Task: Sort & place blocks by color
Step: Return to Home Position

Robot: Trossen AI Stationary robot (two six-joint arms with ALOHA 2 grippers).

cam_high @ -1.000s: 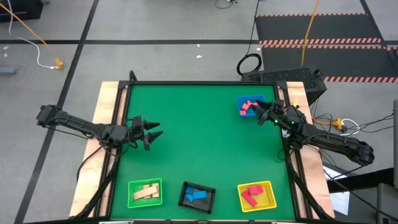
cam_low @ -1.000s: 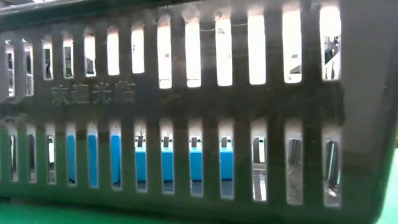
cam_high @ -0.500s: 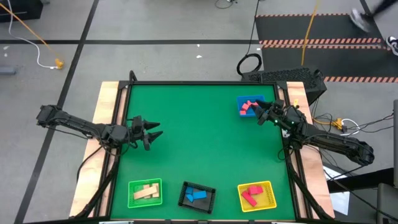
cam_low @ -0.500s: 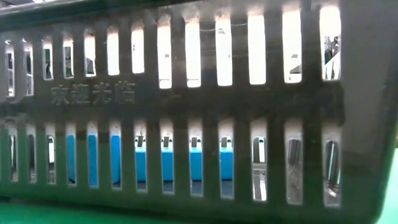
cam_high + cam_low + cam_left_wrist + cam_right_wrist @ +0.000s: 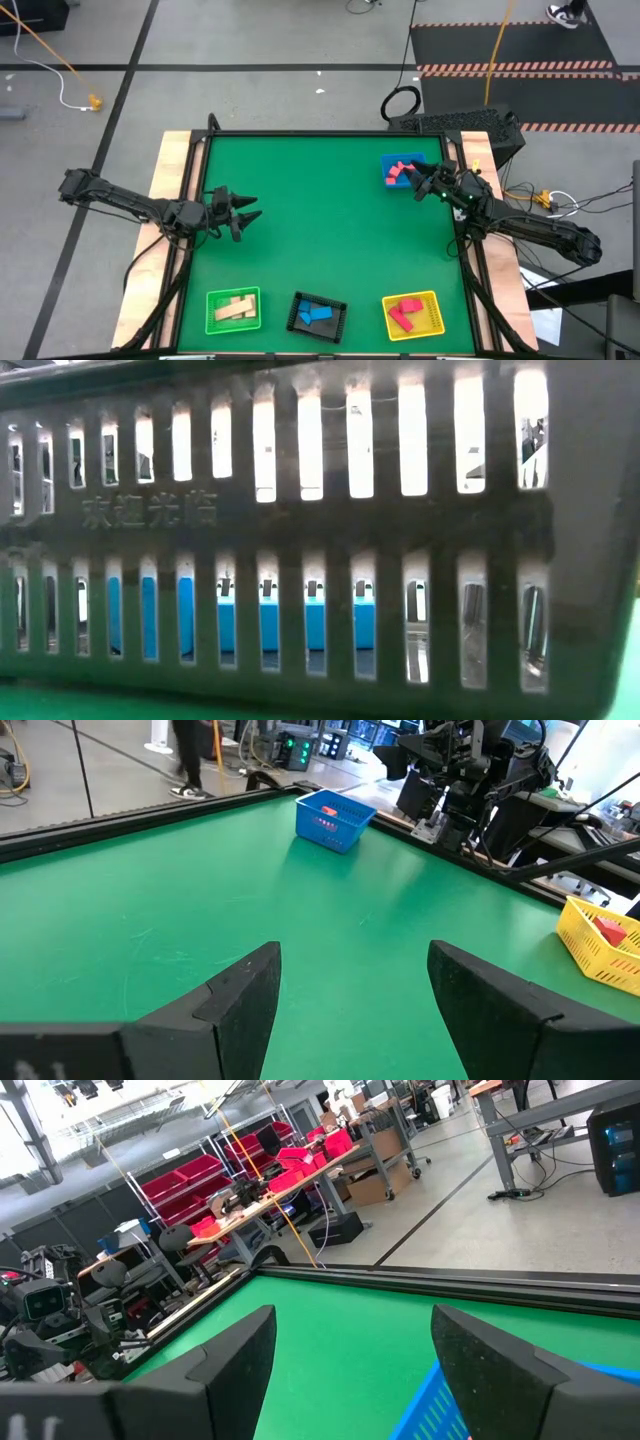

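My left gripper (image 5: 250, 208) (image 5: 355, 955) hovers open over the table's left side, touching nothing. My right gripper (image 5: 421, 182) (image 5: 355, 1320) is open too, just beside the flat blue tray (image 5: 400, 172) (image 5: 335, 820) (image 5: 450, 1400) near the far right corner. A few red blocks (image 5: 401, 168) (image 5: 326, 812) lie in that tray. Tan blocks (image 5: 234, 309) sit in the green tray (image 5: 213, 298), blue blocks (image 5: 315, 314) (image 5: 270, 625) in the black tray (image 5: 338, 308) (image 5: 320, 530), and red blocks (image 5: 404, 313) (image 5: 610, 928) in the yellow tray (image 5: 434, 318) (image 5: 585, 945).
The three mesh trays stand in a row along the near edge. The black tray's slotted wall fills the low view. Bare green mat (image 5: 320, 230) stretches between the two arms. A black border (image 5: 165, 170) frames the table.
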